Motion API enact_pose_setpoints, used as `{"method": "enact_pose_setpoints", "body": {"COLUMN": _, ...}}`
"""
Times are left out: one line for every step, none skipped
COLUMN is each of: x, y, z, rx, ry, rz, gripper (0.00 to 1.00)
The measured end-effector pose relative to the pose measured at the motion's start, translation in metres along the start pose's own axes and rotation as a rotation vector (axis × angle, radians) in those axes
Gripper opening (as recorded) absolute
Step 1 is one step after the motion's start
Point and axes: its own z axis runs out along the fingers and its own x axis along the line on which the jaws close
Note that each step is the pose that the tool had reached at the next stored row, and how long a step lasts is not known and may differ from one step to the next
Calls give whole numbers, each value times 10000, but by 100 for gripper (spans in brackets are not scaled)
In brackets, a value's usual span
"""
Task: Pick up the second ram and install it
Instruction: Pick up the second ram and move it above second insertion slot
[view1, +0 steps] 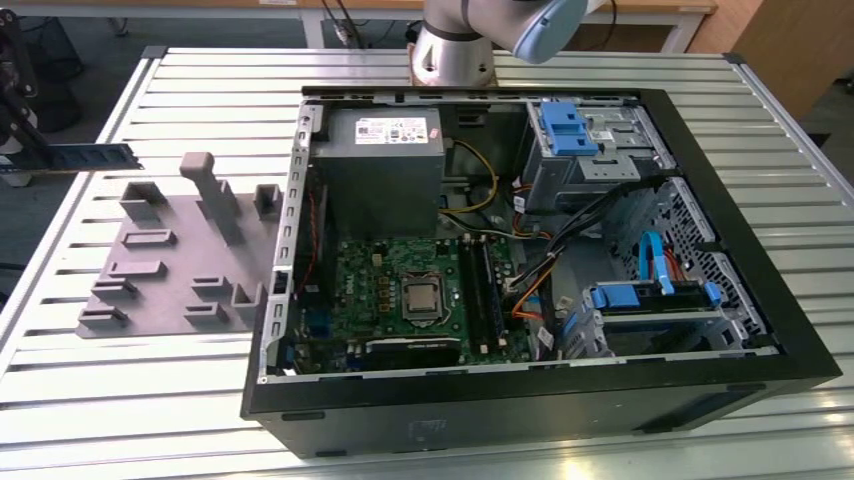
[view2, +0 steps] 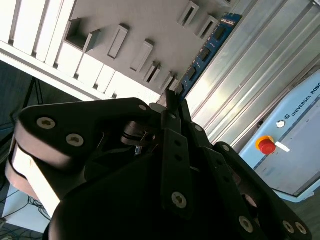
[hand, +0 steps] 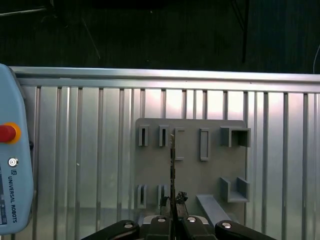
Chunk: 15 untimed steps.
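Slatted metal tabletop (view1: 134, 400), grey holder block (view1: 174, 250) on it. My gripper (view2: 172, 100) is clamped narrow on one end of the second ram (view2: 205, 52). The ram's long axis runs straight out from the fingertips, apparently clear of the block. The motherboard (view1: 387, 290) lies near the exterior view's middle.

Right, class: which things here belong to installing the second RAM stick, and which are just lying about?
Belongs to the job:
second ram
gripper, clamped on it
green motherboard
long black slots

Just lying about:
grey holder block
grey power supply
teach pendant
blue drive bracket
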Motion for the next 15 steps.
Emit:
{"method": "enact_pose_setpoints", "body": {"x": 0, "y": -1, "z": 0, "rx": 0, "ry": 0, "rz": -1, "gripper": 14}}
{"method": "enact_pose_setpoints", "body": {"x": -1, "y": -5, "z": -2, "rx": -2, "ry": 1, "rz": 0, "gripper": 14}}
{"method": "enact_pose_setpoints", "body": {"x": 0, "y": -12, "z": -2, "rx": -3, "ry": 2, "rz": 0, "gripper": 14}}
{"method": "enact_pose_setpoints", "body": {"x": 0, "y": -19, "z": -1, "rx": -1, "ry": 0, "rz": 0, "gripper": 14}}
{"method": "enact_pose_setpoints", "body": {"x": 0, "y": -27, "z": -1, "rx": -1, "ry": 0, "rz": 0, "gripper": 14}}
{"method": "enact_pose_setpoints", "body": {"x": 0, "y": -36, "z": 0, "rx": 0, "ry": 0, "rz": -1, "gripper": 14}}
{"method": "enact_pose_setpoints", "body": {"x": 0, "y": -45, "z": -1, "rx": 0, "ry": 0, "rz": 0, "gripper": 14}}
{"method": "enact_pose_setpoints", "body": {"x": 0, "y": -54, "z": -1, "rx": 0, "ry": 0, "rz": 0, "gripper": 14}}
{"method": "enact_pose_setpoints", "body": {"x": 0, "y": -62, "z": 0, "rx": 0, "ry": -1, "rz": 0, "gripper": 14}}
{"method": "enact_pose_setpoints", "body": {"x": 0, "y": -70, "z": 0, "rx": 0, "ry": 0, "rz": 0, "gripper": 14}}
{"method": "enact_pose_setpoints", "body": {"x": 0, "y": -78, "z": -1, "rx": 0, "ry": 0, "rz": 0, "gripper": 14}}
{"method": "enact_pose_setpoints", "body": {"x": 0, "y": -85, "z": -1, "rx": 0, "ry": 0, "rz": 0, "gripper": 14}}
{"method": "enact_pose_setpoints", "body": {"x": 0, "y": -91, "z": -1, "rx": -1, "ry": 1, "rz": 0, "gripper": 14}}
{"method": "enact_pose_setpoints", "body": {"x": 0, "y": -97, "z": -1, "rx": -1, "ry": 0, "rz": 0, "gripper": 14}}
{"method": "enact_pose_setpoints", "body": {"x": 1, "y": -102, "z": 0, "rx": 0, "ry": 0, "rz": 0, "gripper": 14}}
